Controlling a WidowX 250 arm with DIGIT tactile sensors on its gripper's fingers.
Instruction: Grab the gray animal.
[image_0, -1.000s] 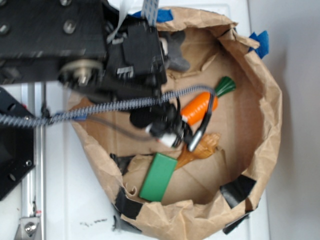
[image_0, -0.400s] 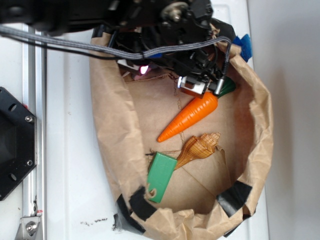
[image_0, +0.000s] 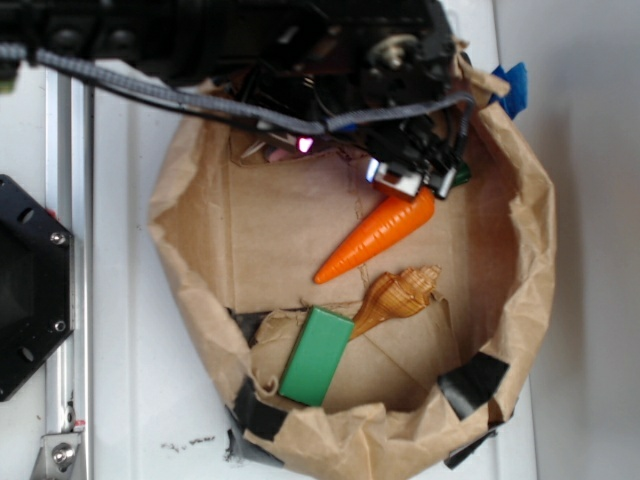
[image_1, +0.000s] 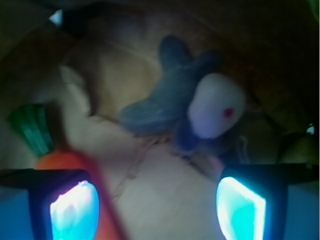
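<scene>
In the wrist view the gray animal (image_1: 190, 105) lies on the brown paper floor, gray-bodied with a white muzzle and a red nose. It is just beyond my gripper (image_1: 157, 207), slightly right of centre. The gripper is open, its two glowing pads (image_1: 75, 210) wide apart with only paper between them. In the exterior view the black arm (image_0: 330, 60) covers the far end of the paper bag and hides the animal.
An orange carrot (image_0: 375, 235) with a green top lies close to my left finger, its orange body (image_1: 65, 160) at the wrist view's lower left. A tan seashell (image_0: 400, 295) and a green block (image_0: 315, 355) lie nearer the front. The crumpled bag wall (image_0: 190, 250) rings everything.
The arm has swung from over the carrot in the bag's middle to the far end, uncovering the carrot. The bag's walls have shifted shape.
</scene>
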